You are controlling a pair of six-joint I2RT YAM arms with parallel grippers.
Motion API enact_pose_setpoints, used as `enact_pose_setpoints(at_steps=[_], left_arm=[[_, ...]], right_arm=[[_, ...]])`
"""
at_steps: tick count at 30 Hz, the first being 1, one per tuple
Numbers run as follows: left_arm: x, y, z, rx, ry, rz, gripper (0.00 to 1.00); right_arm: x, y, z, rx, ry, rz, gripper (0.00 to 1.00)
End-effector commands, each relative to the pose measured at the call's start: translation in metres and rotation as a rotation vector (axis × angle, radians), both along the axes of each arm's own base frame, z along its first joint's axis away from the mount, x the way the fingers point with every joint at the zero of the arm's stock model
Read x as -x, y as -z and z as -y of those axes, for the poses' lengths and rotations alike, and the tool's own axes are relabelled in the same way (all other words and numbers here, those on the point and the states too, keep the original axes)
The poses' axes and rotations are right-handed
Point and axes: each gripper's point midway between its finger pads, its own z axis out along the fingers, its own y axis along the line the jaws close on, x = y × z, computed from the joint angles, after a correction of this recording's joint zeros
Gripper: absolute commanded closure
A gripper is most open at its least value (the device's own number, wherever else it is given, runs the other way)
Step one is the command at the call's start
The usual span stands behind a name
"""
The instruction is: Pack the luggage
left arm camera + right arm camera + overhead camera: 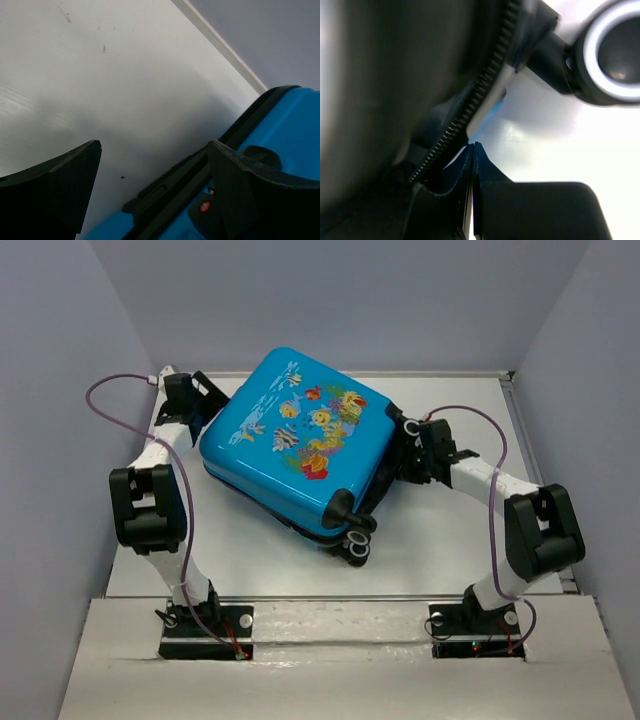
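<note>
As the suitcase (290,440) lies diagonally between our arms, we log left gripper (154,147) spread beside it, right gripper (472,145) closed at its zipper (468,107).

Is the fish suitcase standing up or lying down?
Lying down. The luggage lies on the table, printed side facing up, wheels sticking out sideways.

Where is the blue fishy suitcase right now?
In the top view, the luggage lies on the white table, between the left gripper on its left and the right gripper on its right.
</note>
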Motion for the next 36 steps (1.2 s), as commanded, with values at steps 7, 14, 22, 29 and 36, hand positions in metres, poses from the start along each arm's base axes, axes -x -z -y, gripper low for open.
enact_pose_setpoints(at_steps=[7, 14, 22, 29, 36], left_arm=[[0.130, 0.037, 0.103, 0.071, 0.259, -0.062, 0.01], [0.215, 0.028, 0.156, 0.094, 0.362, -0.005, 0.01], [0.272, 0.007, 0.223, 0.214, 0.491, 0.036, 0.01], [0.289, -0.073, 0.279, 0.188, 0.568, 0.199, 0.01], [0.306, -0.119, 0.335, 0.162, 0.712, 0.278, 0.01]], right_arm=[[-0.123, -0.144, -0.095, -0.272, -0.250, 0.417, 0.92], [-0.151, -0.155, -0.126, -0.314, -0.389, 0.370, 0.83], [-0.181, -0.153, -0.136, -0.327, -0.417, 0.352, 0.55], [-0.185, -0.183, -0.107, -0.285, -0.408, 0.400, 0.29], [-0.162, -0.194, -0.080, -0.153, -0.409, 0.461, 0.08]])
